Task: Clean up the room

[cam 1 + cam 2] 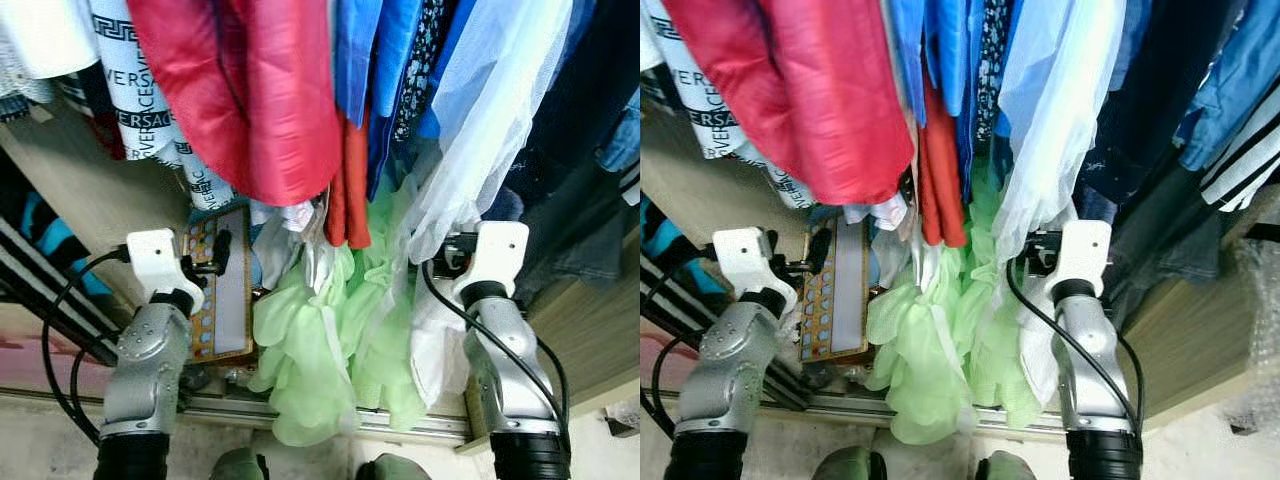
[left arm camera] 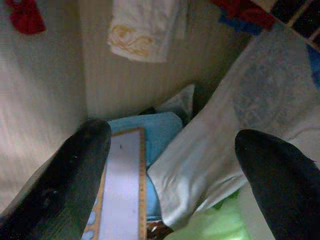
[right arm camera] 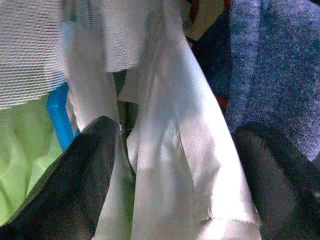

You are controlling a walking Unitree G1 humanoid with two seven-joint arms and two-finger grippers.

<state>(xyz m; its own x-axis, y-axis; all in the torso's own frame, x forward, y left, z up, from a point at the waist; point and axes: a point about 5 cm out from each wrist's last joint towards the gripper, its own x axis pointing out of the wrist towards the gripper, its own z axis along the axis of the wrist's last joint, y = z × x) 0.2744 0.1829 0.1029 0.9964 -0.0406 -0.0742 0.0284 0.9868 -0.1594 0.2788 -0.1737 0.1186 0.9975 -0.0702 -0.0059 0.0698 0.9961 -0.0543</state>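
I face an open wardrobe full of hanging clothes: a red garment [image 1: 250, 90], blue shirts [image 1: 380, 60], a sheer white garment [image 1: 480, 130] and a pale green one [image 1: 320, 340] reaching down to the floor rail. My left gripper [image 2: 170, 170] is open and holds nothing. It is raised near a wood-framed board [image 1: 225, 300] leaning in the wardrobe's left corner. My right gripper [image 3: 175, 175] is open inside the clothes, and a fold of white cloth [image 3: 170, 150] hangs between its fingers. In the eye views the white garment hides most of those fingers.
A sliding-door rail [image 1: 300, 412] runs along the wardrobe floor. The left wall [image 1: 90, 200] and a wooden panel [image 1: 590, 330] on the right bound the opening. A black-and-white printed garment [image 1: 140, 90] and dark denim [image 1: 570, 200] hang at the sides.
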